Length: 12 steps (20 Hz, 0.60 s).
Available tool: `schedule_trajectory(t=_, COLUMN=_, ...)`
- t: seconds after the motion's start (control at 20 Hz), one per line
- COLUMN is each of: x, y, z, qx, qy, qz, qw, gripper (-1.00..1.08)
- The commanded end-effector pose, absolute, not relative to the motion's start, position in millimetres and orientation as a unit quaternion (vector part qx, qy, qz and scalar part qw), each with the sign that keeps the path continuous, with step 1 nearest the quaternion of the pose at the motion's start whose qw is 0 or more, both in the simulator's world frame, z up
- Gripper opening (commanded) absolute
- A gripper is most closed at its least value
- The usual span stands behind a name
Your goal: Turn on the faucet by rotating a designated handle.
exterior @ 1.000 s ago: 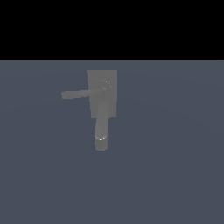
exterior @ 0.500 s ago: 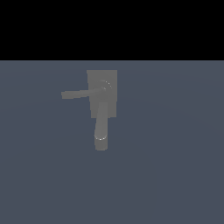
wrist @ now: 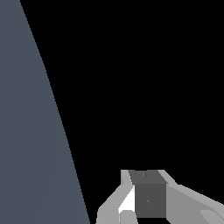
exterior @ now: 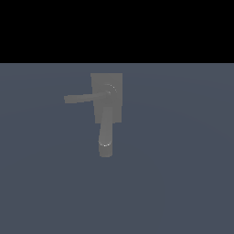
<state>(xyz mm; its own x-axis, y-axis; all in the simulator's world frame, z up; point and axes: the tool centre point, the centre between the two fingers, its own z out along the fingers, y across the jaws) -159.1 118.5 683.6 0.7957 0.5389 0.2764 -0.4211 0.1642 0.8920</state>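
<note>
The faucet point(exterior: 106, 98) stands in the middle of the exterior view: a flat grey back plate, a round hub and a thick curved spout point(exterior: 105, 137) coming toward the camera. The handle point(exterior: 84, 98), a thin straight bar, sticks out from the hub toward the exterior view's left, roughly level. No arm shows in the exterior view. In the wrist view only a part of my gripper point(wrist: 146, 197) shows, a dark grey block between pale finger bodies. The faucet is out of the wrist view, and nothing shows between the fingers.
A plain blue-grey floor point(exterior: 183, 173) lies all around the faucet, with black background beyond its far edge. The wrist view catches a slanted strip of that floor point(wrist: 30, 131) against black.
</note>
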Motion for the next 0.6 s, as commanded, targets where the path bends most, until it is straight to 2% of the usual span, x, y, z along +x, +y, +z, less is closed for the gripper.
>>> schedule_trajectory(t=0.0, x=-150, y=142, z=680, qx=0.522, qy=0.075, qz=0.320, qw=0.787, gripper=-1.00)
schedule_trajectory(t=0.55, x=-95, y=231, z=618, qx=0.347, qy=0.202, qz=0.306, qw=0.863, gripper=-1.00)
